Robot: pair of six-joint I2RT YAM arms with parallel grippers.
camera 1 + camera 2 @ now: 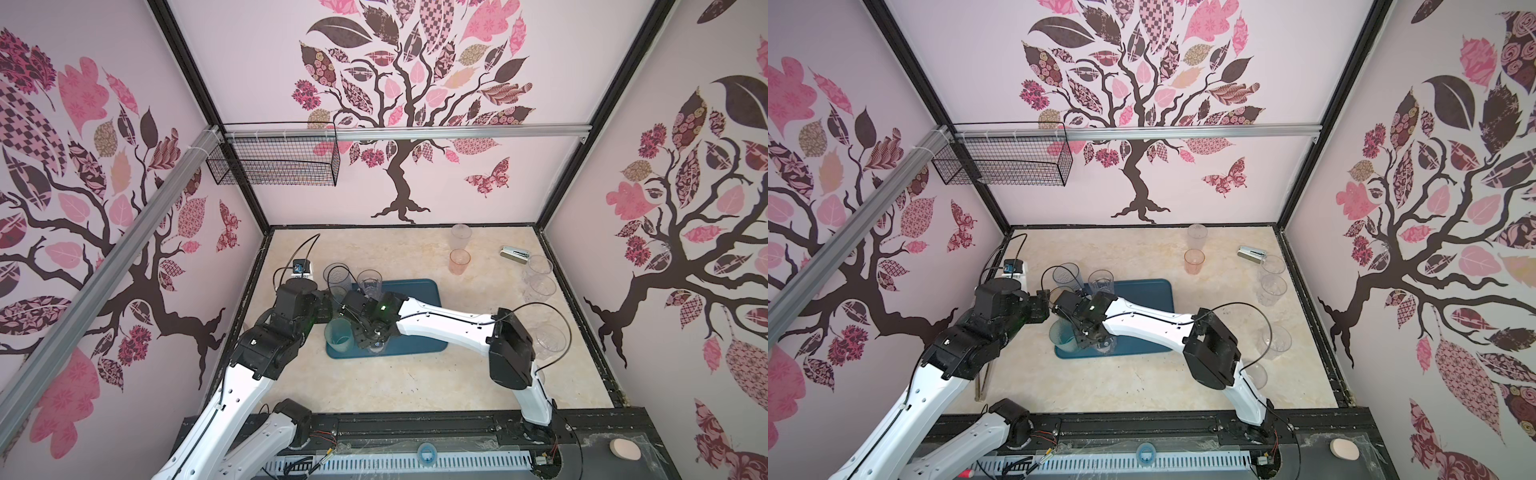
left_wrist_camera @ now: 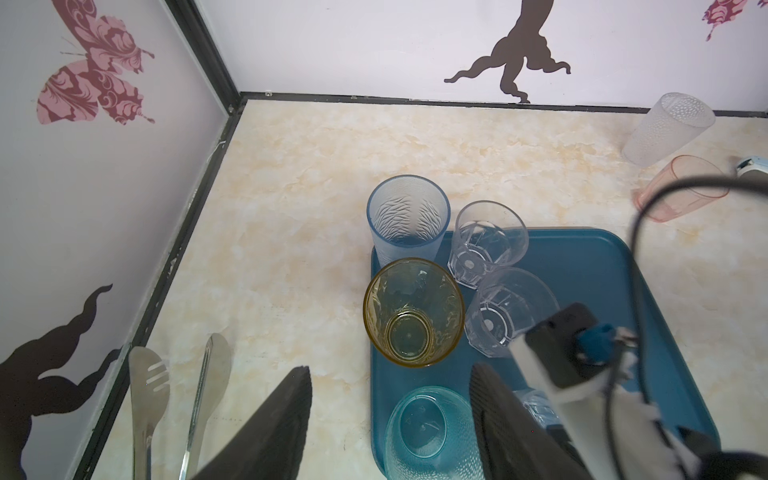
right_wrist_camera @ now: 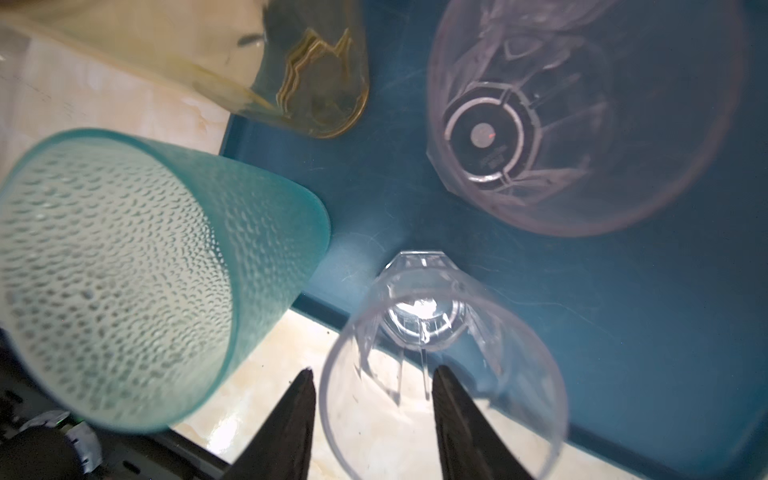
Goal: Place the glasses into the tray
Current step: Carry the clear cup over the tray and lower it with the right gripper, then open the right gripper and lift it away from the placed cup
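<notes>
The dark teal tray point(image 1: 415, 291) point(image 2: 602, 291) lies mid-table. On its left part stand a blue-grey glass point(image 2: 407, 216), a yellow glass point(image 2: 413, 311), two clear glasses point(image 2: 486, 241) point(image 2: 509, 311) and a teal glass point(image 1: 338, 334) point(image 3: 124, 282). Another clear glass point(image 3: 440, 365) point(image 1: 376, 348) stands just inside the tray's front rim. My right gripper point(image 3: 374, 370) is open. Its fingers straddle this glass's wall, one outside and one inside, without touching it. My left gripper point(image 2: 392, 368) hangs open over the tray's left edge, above the teal glass, holding nothing.
Off the tray stand a frosted glass point(image 1: 461, 237), a pink glass point(image 1: 459, 262) and four clear glasses point(image 1: 538, 266) point(image 1: 540, 289) point(image 1: 548, 340) toward the right wall. A silver stapler point(image 1: 514, 253) lies at the back right. Metal tongs point(image 2: 149, 386) lie by the left wall. A wire basket point(image 1: 274, 162) hangs high.
</notes>
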